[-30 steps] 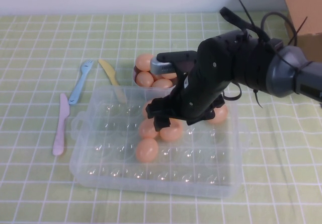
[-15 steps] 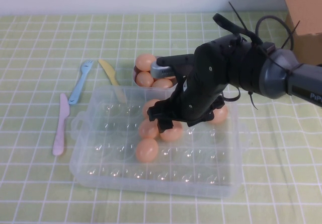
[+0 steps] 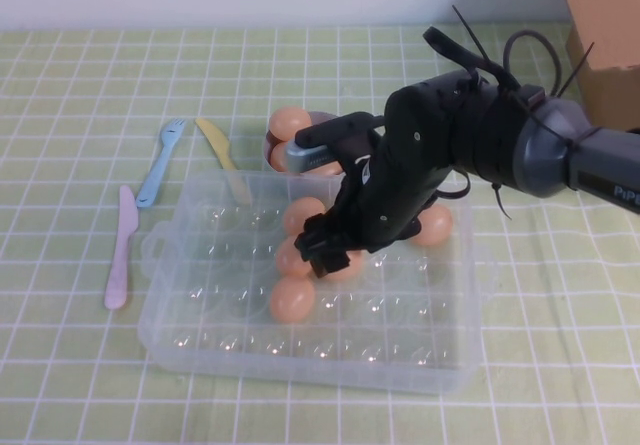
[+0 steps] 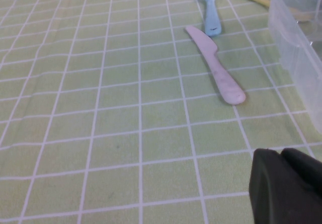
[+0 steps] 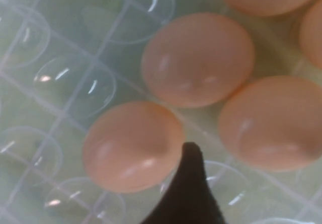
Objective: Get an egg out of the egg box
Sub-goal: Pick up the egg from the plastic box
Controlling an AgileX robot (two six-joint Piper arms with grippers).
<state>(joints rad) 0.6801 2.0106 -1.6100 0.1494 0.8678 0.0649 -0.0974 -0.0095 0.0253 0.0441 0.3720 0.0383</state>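
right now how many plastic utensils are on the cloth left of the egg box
3: a pink knife nearest the robot, a blue fork beyond it, and a yellow knife whose handle runs behind the egg box. None looks hidden.

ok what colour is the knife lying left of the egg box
Pale pink knife, clearest in the left wrist view; the right hand is over the egg box.

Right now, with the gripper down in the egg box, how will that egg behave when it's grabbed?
The egg looks smooth and glossy, so it may slip from the right gripper. Its round shape probably lets it settle into a cup of the egg box. Likely fragile too.
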